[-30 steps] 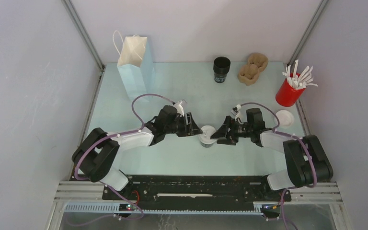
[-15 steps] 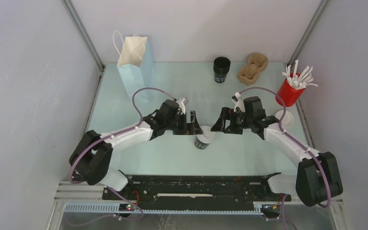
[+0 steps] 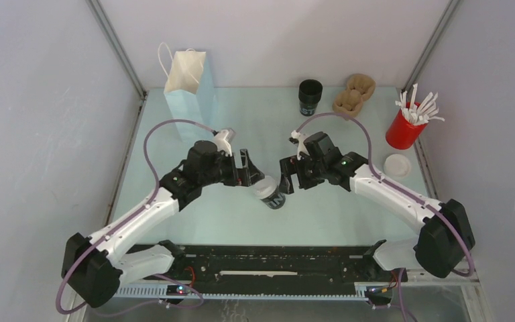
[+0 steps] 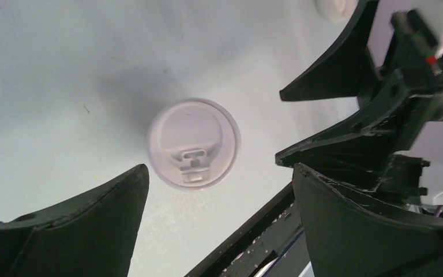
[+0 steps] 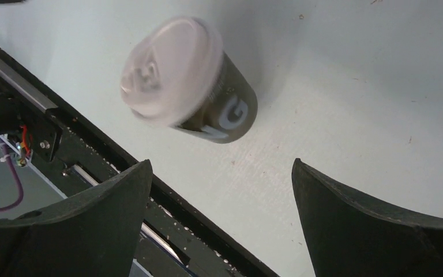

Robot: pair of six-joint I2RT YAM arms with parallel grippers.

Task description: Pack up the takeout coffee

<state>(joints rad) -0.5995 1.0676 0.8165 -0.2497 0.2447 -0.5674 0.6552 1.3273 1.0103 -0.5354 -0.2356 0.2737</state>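
The takeout coffee (image 3: 270,193), a black cup with a white domed lid, is on the table between my two grippers and held by neither. It looks tilted there, lid toward the upper left. My left gripper (image 3: 251,176) is open just left of and above it. The left wrist view looks down on the lid (image 4: 194,143), ahead of the open left gripper (image 4: 219,168). My right gripper (image 3: 286,178) is open just to its right. In the right wrist view the coffee (image 5: 207,92) is blurred, ahead of the open right gripper (image 5: 222,163).
A white paper bag (image 3: 186,90) stands at the back left. A lidless black cup (image 3: 310,97) and brown cardboard carriers (image 3: 353,95) sit at the back. A red cup of white sticks (image 3: 406,124) and a loose white lid (image 3: 397,164) are at the right.
Both arms have lifted and shifted left, away from the cup. The coffee has moved a little to the left and now looks tilted.
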